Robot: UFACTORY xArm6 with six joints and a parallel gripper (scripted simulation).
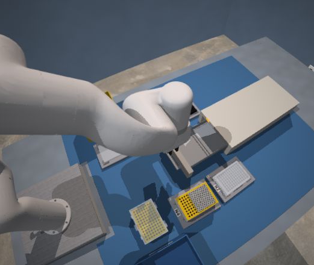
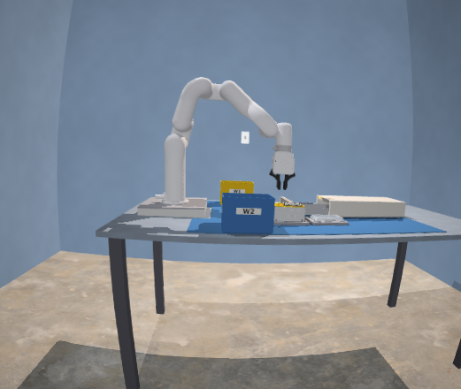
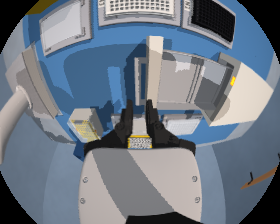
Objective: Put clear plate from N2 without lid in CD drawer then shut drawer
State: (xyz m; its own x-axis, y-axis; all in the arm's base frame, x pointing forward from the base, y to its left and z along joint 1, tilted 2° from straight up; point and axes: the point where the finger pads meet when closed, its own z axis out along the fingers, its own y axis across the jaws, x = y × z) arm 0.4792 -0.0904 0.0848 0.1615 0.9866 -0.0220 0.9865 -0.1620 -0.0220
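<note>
The beige cooler CD [image 1: 249,109] has its drawer [image 1: 198,144] pulled out toward the arm's base, and the drawer's floor is bare. The bar handle [image 1: 182,162] is at the drawer's front, and a small amber lamp [image 1: 207,120] glows at the housing's corner. My gripper [image 2: 282,182] hangs well above the handle [image 3: 153,70]. Its fingers are parted, with nothing between them.
A yellow and black tip box [image 1: 195,201] sits in the nest beside N2. A pale yellow plate [image 1: 148,221] lies nearer the front. The blue bin W2 [image 2: 248,213] and yellow bin W1 [image 2: 236,190] stand toward the arm. Another nest [image 1: 109,155] lies under the arm.
</note>
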